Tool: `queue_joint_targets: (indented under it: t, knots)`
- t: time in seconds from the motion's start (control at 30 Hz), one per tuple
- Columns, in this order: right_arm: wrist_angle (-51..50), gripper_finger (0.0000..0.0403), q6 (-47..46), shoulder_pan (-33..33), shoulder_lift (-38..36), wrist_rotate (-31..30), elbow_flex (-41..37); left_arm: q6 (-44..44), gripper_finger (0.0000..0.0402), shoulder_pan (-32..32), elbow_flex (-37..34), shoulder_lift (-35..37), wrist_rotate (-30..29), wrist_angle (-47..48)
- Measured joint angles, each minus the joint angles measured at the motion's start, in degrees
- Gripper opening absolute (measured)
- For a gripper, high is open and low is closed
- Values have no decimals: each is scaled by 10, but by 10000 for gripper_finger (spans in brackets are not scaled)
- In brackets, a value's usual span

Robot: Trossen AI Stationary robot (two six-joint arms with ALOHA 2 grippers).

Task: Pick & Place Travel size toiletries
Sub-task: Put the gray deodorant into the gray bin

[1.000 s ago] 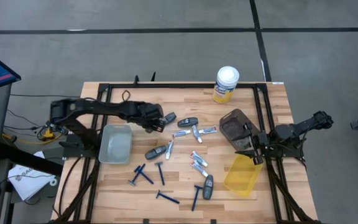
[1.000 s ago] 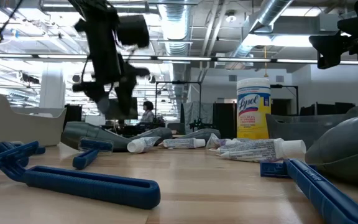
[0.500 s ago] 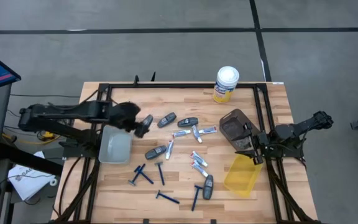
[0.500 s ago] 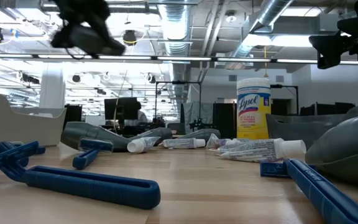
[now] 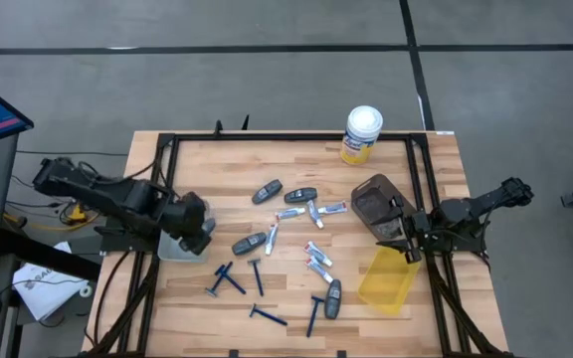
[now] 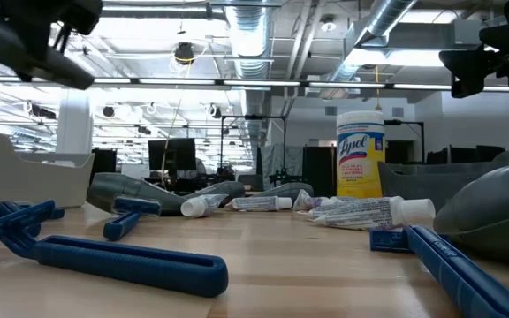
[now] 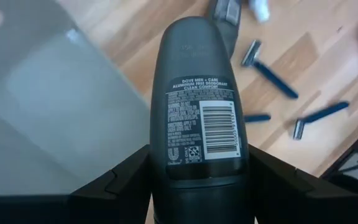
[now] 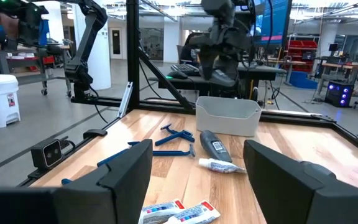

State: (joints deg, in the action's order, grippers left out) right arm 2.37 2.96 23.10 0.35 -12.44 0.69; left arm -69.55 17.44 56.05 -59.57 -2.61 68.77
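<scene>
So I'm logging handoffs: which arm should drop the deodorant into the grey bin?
Left. The left gripper already holds the deodorant above the grey bin; the right gripper waits open near the yellow bin.

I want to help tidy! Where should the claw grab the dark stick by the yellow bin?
Probably around its middle, across the narrow width, coming straight down. The dark stick lies flat, rounded and long, so its ends would slip. A blue razor lies close beside it. The open right claw, by the yellow bin, is nearest.
</scene>
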Motion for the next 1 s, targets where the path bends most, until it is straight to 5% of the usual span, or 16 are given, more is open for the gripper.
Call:
queue_joint_targets:
  t: [0.3, 1.0]
  knots:
    - [0, 244, 0, 0, 0, 1, 0, -138, 209, 32, 0, -84, -5, 103]
    - [-1, 244, 0, 0, 0, 1, 0, -254, 209, 30, 0, -216, -70, 79]
